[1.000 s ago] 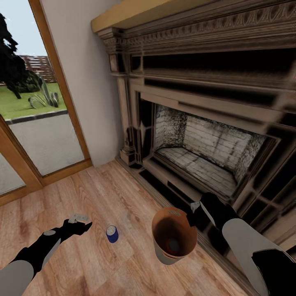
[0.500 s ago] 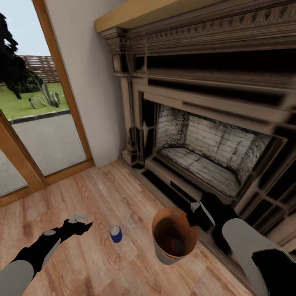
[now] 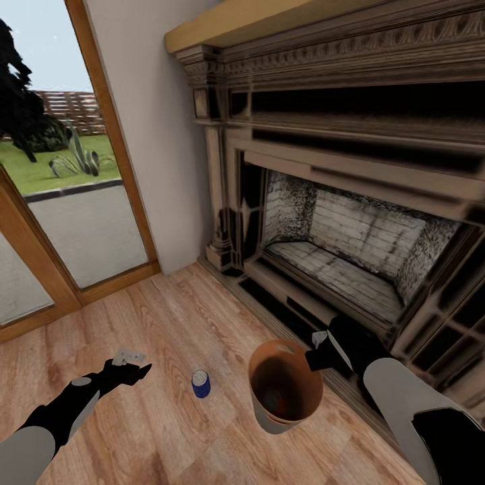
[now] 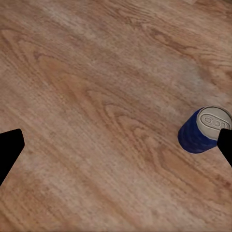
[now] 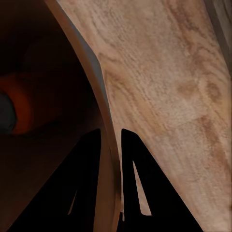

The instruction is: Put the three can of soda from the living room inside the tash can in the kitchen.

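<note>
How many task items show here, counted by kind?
Soda cans: 2, a blue one standing on the floor and an orange one inside the bucket.
Trash cans: 1, the bucket pinched at its rim by the right gripper.
Total: 3.

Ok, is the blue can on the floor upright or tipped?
Upright: the soda can stands on the wood floor, silvery top up, also seen in the left wrist view.

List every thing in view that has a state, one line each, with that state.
blue soda can: upright on the wood floor, free, between the two arms.
trash can: lifted, upright, rim pinched by the right gripper.
orange can: lying inside the trash can, on its bottom.
left gripper: open, empty, above the floor beside the blue soda can.
right gripper: shut on the trash can's rim.
glass door: closed.
</note>
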